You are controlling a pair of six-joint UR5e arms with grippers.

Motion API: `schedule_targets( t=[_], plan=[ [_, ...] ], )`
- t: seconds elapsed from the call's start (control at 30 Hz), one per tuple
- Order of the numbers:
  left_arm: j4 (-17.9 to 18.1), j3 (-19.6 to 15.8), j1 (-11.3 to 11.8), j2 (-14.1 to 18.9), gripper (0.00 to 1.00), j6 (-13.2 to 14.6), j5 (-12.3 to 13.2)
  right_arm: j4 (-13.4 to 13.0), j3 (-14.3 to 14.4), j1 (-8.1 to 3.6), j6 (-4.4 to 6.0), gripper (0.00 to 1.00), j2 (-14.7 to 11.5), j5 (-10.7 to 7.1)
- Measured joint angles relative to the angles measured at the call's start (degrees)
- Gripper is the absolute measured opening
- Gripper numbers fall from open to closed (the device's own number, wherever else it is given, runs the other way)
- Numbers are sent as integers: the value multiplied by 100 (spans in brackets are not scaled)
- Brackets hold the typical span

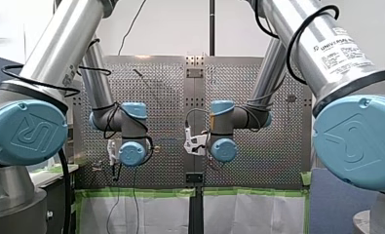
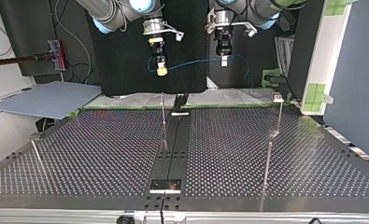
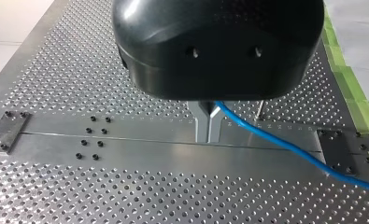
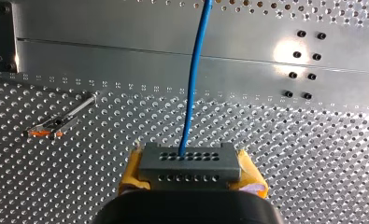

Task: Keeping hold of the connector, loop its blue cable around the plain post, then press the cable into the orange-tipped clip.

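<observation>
Shiny perforated metal table (image 4: 313,163); smooth blue cable (image 4: 193,93); matt grey connector (image 4: 189,161).

UNIVERSAL ROBOTS on my right arm (image 1: 337,48) (smaller print unreadable).

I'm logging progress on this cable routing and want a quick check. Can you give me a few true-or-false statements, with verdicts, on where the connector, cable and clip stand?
1. My right gripper holds the grey connector between yellow pads. True.
2. The blue cable is looped around a post. False: in the top view it spans free in the air between the two grippers.
3. My left gripper is shut on the blue cable. True.
4. The cable sits pressed into the orange-tipped clip. False: the clip stands alone beside my right gripper, well apart from the cable.
</observation>
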Motion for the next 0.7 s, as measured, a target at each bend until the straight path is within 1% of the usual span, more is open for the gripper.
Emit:
schedule_targets(
  t=[0.6,0.7],
  plan=[
    [2,-2,1,-3,0,3,3,0,-1,0,0,0,-1,-4],
    [6,-66,21,-68,0,31,49,34,27,31,-4,0,30,-3]
  ],
)
